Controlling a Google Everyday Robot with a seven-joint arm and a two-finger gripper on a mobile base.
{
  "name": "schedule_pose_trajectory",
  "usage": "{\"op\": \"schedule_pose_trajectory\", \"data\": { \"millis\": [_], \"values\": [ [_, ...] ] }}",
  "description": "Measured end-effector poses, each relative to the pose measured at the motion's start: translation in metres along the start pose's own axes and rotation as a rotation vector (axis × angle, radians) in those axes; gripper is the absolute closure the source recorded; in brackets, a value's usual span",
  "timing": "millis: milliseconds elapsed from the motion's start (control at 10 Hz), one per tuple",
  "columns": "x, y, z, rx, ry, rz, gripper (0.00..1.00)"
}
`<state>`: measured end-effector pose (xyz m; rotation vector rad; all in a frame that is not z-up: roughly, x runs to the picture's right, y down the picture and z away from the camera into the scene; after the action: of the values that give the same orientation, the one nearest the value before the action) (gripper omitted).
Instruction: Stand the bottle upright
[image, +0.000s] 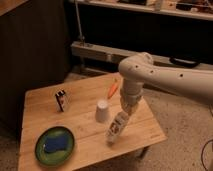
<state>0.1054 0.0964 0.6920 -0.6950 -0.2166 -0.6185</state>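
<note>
My gripper (114, 130) is slim and white with dark marks. It hangs tilted over the right part of the wooden table (35, 105), its lower end well above the tabletop near the front edge. My gripper (123, 114) reaches down from the white arm (165, 80) and is shut, just right of the upside-down white cup (102, 110).
A small dark-and-white box (61, 99) stands at the table's left back. A green plate (54, 145) holding something blue lies front left. An orange carrot-like item (113, 89) rests at the back edge. Dark shelving stands behind the table.
</note>
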Motion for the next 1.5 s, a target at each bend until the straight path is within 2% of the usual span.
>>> {"op": "schedule_pose_trajectory", "data": {
  "millis": [300, 600, 1000, 1500],
  "values": [
    [0.003, 0.004, 0.005, -0.010, 0.052, -0.001, 1.00],
    [0.010, 0.004, 0.011, -0.020, 0.139, -0.005, 1.00],
    [0.012, 0.004, 0.012, -0.021, 0.179, -0.013, 1.00],
    [0.018, 0.001, 0.013, -0.019, 0.254, 0.003, 1.00]
  ]
}}
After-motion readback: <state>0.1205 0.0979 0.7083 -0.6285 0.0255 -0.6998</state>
